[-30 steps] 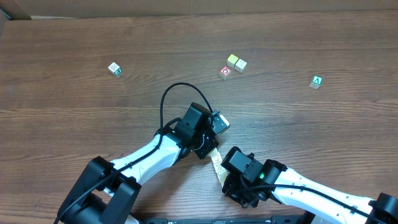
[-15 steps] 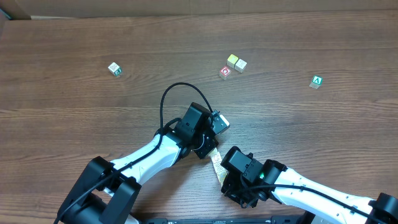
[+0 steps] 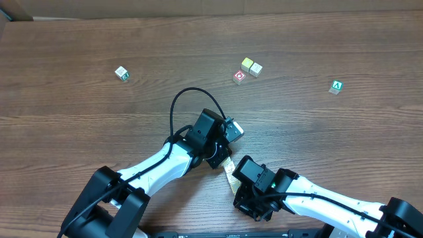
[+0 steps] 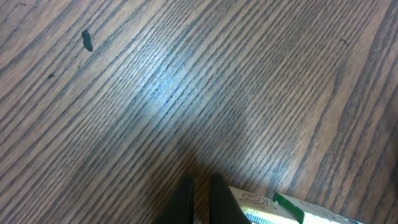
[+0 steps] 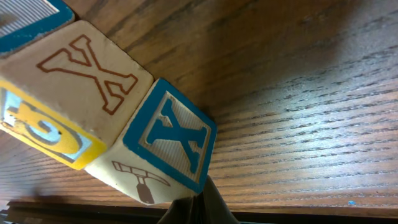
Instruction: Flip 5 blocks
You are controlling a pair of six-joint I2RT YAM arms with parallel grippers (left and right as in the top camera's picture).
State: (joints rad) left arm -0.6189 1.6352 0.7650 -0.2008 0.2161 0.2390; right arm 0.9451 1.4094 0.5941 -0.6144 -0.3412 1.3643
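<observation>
A short row of pale blocks [image 3: 230,172] lies between my two grippers near the table's front. In the right wrist view one block [image 5: 84,65] shows a red-outlined X with a yellow side, and a tilted block [image 5: 171,140] shows a blue X and a hammer. My right gripper [image 5: 198,204] is shut, its tips touching that tilted block's lower corner. My left gripper [image 4: 200,182] is shut and empty, just left of a cream block [image 4: 256,201]. Two more pale blocks [image 3: 251,66] sit together farther back.
A red-ringed cube [image 3: 239,77] sits by the two pale ones. Green-marked cubes lie at the far left [image 3: 121,73] and far right [image 3: 336,86]. A black cable [image 3: 178,106] loops above the left arm. The table's front edge [image 5: 280,214] runs right in front of my right gripper.
My right arm has edged slightly to the left toward the row of blocks. The left arm and the other cubes have not moved.
</observation>
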